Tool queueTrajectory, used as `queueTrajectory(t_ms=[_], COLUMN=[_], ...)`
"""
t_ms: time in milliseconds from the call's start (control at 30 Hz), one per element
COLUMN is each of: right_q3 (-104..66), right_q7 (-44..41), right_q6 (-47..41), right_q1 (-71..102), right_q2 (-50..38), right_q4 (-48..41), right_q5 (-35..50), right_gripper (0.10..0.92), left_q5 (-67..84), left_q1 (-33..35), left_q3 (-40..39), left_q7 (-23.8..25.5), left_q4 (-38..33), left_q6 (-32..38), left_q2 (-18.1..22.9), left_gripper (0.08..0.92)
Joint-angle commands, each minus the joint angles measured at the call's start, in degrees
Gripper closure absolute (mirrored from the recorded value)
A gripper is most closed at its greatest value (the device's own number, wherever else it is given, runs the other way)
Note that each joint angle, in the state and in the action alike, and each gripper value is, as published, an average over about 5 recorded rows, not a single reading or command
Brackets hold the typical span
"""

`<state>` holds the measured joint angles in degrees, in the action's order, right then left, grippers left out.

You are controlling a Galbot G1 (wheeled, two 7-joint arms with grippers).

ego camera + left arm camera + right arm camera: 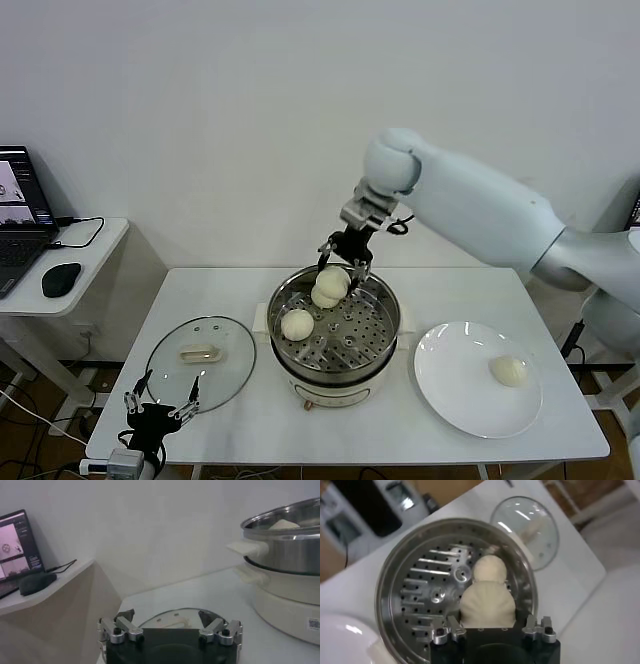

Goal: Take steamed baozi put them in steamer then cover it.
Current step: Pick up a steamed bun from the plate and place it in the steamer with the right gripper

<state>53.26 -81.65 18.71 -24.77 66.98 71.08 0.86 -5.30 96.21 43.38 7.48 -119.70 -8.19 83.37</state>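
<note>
over the steamer mid-table, the right gripper pinches a bun, lowering it beside another. next: release, then fetch the last bun off the plate near the right edge. the lid waits left; the left gripper idles spread at the front-left corner.

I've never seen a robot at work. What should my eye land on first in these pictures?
First, the big pale right arm reaching over the shiny round stainless-steel steamer basket mid-table, its pincer gripping a small cream-white bun above the perforated floor. Two more buns already lie inside, and one waits on the flat white plate to the right. The clear glass lid rests flat on the left, with the left pincer open at its near edge.
</note>
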Motion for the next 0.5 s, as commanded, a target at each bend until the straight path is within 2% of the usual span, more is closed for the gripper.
queueTrajectory(t_ms=[33, 500], right_q3=[4.0, 5.8], right_q7=[1.4, 1.5], right_q6=[7.6, 8.6], right_q1=[1.4, 5.0], right_q2=[1.6, 2.9], right_q4=[10.4, 12.8], right_q5=[-10.8, -16.1], right_gripper=[0.364, 0.363], left_q5=[-0.1, 0.3], left_q1=[0.0, 0.3], left_q3=[0.0, 0.1], left_q7=[-0.1, -0.2], left_q4=[0.1, -0.1], left_q6=[0.1, 0.2], left_q2=[0.1, 0.4], left_gripper=[0.177, 0.177])
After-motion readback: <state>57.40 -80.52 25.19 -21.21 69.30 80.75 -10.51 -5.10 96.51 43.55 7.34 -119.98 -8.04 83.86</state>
